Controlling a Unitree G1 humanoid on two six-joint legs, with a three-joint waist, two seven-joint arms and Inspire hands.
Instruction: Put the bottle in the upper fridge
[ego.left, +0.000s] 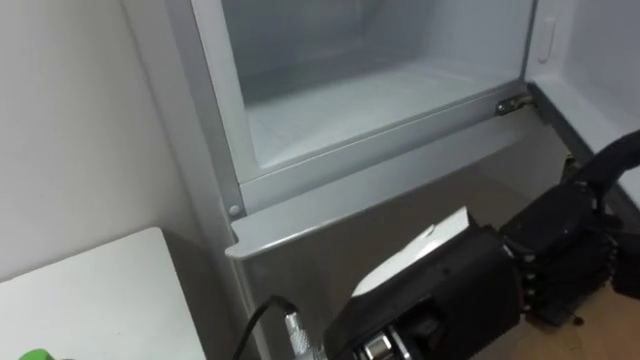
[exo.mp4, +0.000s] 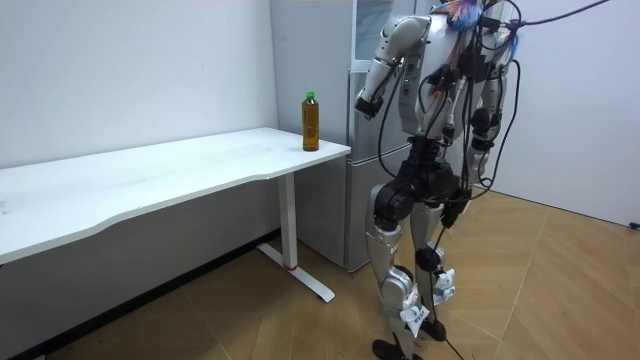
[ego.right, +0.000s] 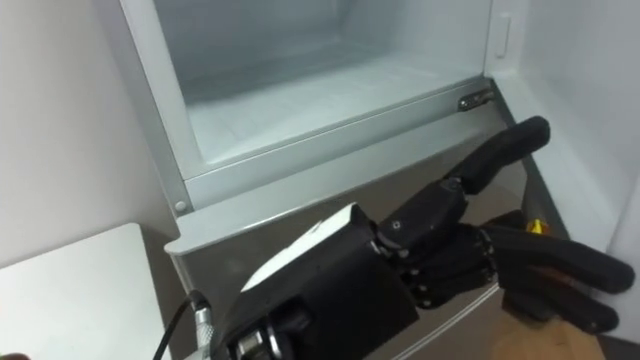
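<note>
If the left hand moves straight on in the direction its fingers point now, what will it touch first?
Probably the open fridge door. The left hand, open and empty, points to the right along the fridge front, where that door stands. It might pass below it; depth is unclear.

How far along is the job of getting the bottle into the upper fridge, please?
Done: the upper fridge stands open. In hand: nothing; the left hand, fingers straight, hovers empty before the fridge. Left: the bottle stands on the table corner, to be grasped and put inside.
</note>
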